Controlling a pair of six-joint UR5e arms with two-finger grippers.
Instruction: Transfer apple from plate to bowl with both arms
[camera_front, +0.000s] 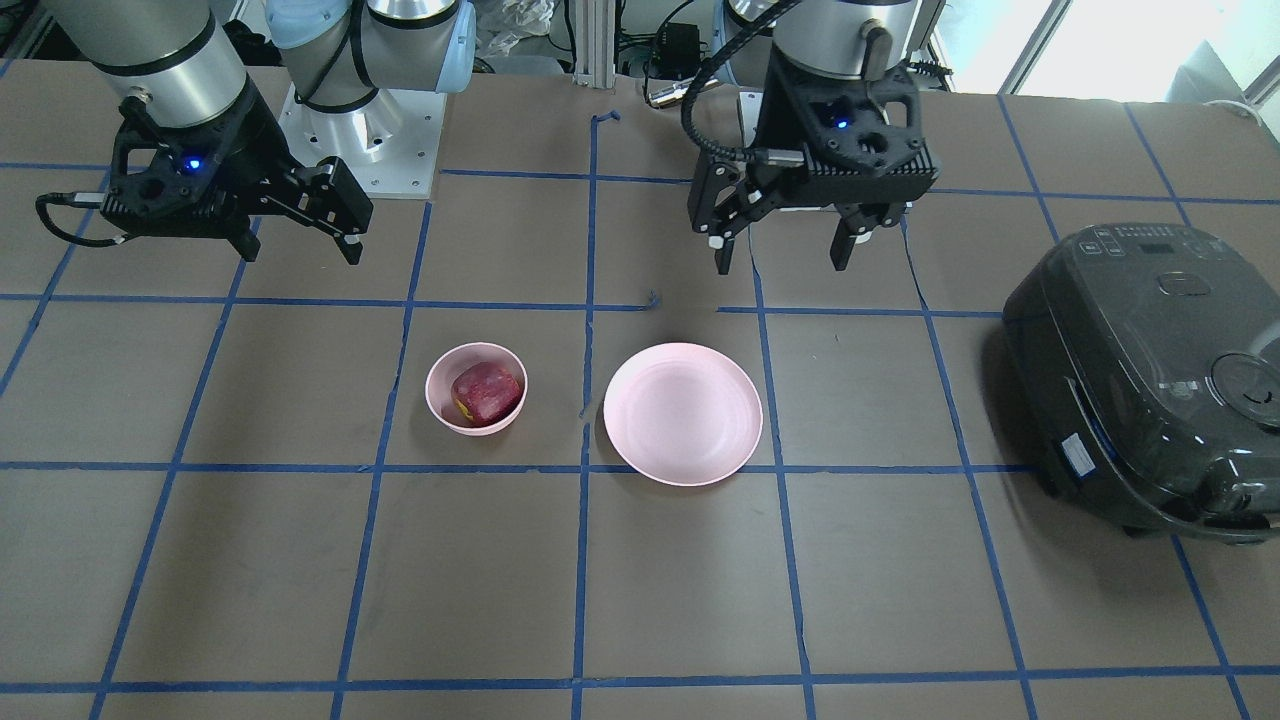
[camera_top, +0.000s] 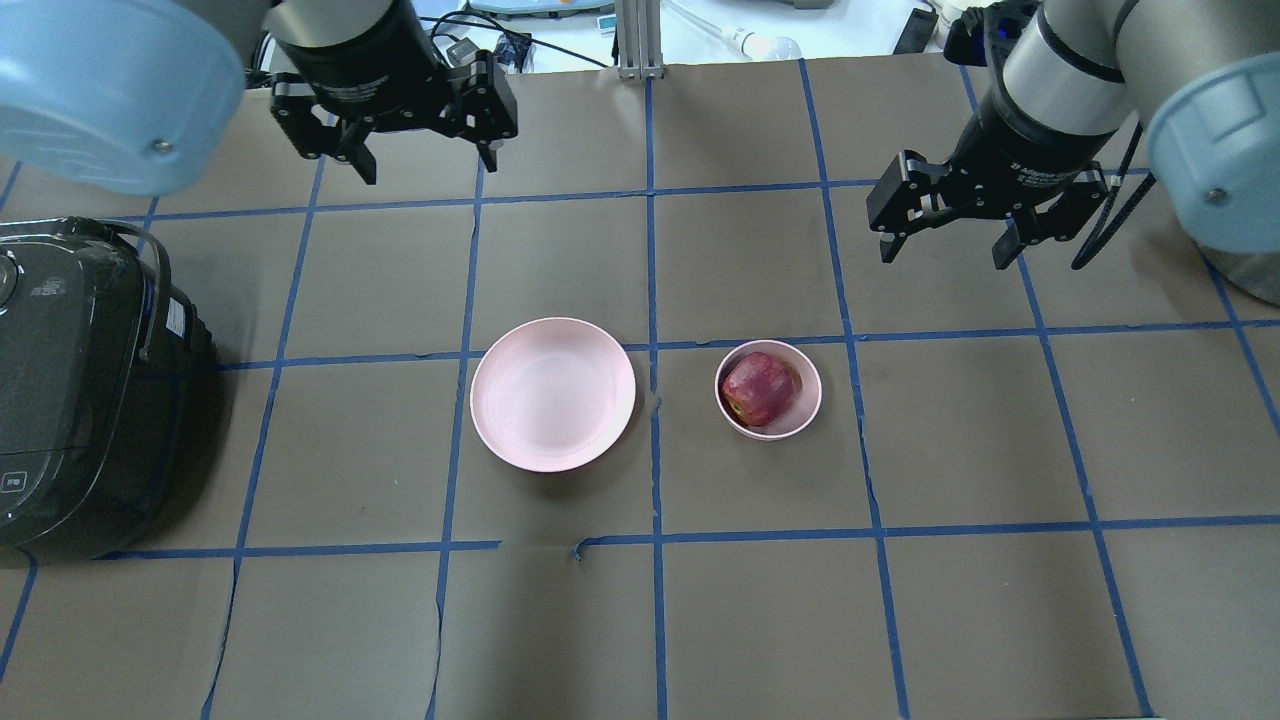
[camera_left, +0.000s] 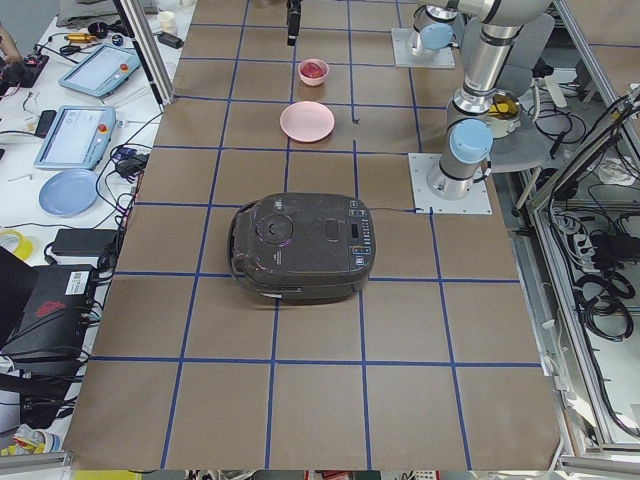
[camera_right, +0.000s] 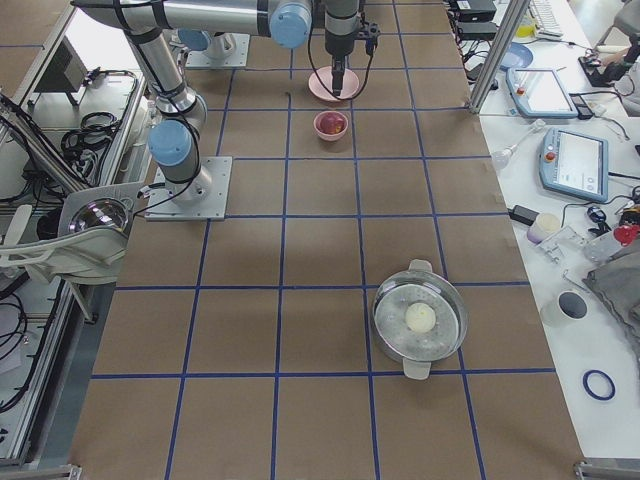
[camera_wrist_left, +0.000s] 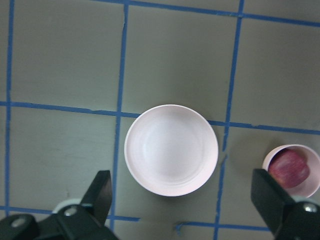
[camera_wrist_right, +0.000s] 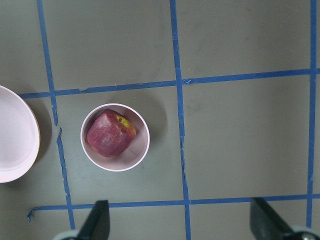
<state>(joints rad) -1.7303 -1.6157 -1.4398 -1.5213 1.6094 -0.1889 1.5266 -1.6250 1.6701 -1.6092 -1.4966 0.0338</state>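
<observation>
The roundish apple (camera_top: 757, 388) sits in the bowl (camera_top: 802, 408), yellow patch turned away from the plate (camera_top: 552, 395), well apart from the released left tool (camera_top: 430, 165) and right tool (camera_top: 942, 258).

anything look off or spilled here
Nothing spilled: the apple sits in the bowl, the plate lies flat and empty beside it. The left end effector and right end effector hang open, clear of both. Only a small paper tear between the dishes.

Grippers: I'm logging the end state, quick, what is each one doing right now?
Left gripper: open, holding nothing.
Right gripper: open, holding nothing.
</observation>
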